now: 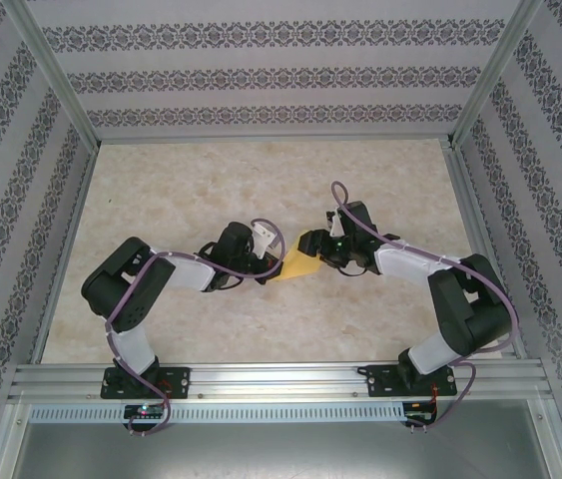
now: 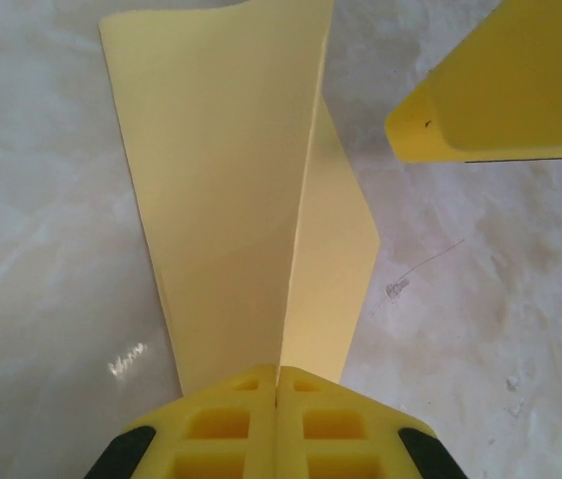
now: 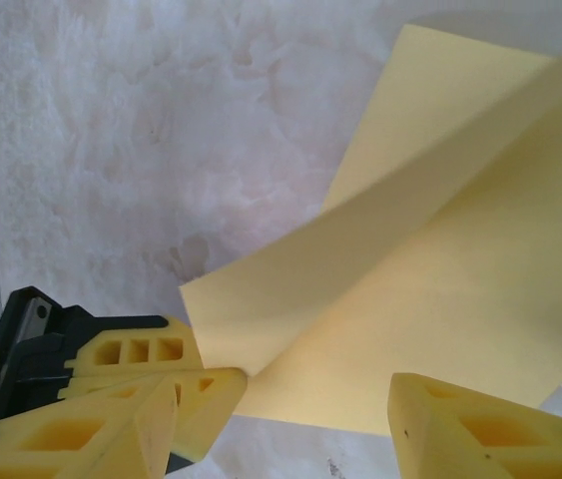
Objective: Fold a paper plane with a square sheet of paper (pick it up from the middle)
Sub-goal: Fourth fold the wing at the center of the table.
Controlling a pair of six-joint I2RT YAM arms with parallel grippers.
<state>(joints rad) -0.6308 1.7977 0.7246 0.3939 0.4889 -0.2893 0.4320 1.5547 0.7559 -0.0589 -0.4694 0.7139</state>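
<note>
The square sheet of paper (image 1: 298,265) is yellow-orange and folded into a V along one crease. It hangs just above the table between the two arms. My left gripper (image 2: 278,377) is shut on the near end of that crease, and the two flaps of the sheet (image 2: 226,200) spread away from it. My right gripper (image 3: 281,409) stands open at the sheet's (image 3: 440,269) other side. Its fingers (image 3: 480,429) straddle the lower edge without pinching it. In the top view the left gripper (image 1: 261,261) and the right gripper (image 1: 322,249) face each other across the paper.
The marble-patterned table (image 1: 261,190) is walled by patterned panels and metal posts (image 1: 56,90). An aluminium rail (image 1: 281,379) carrying both arm bases runs along the near edge. One right finger (image 2: 500,100) shows at the upper right of the left wrist view.
</note>
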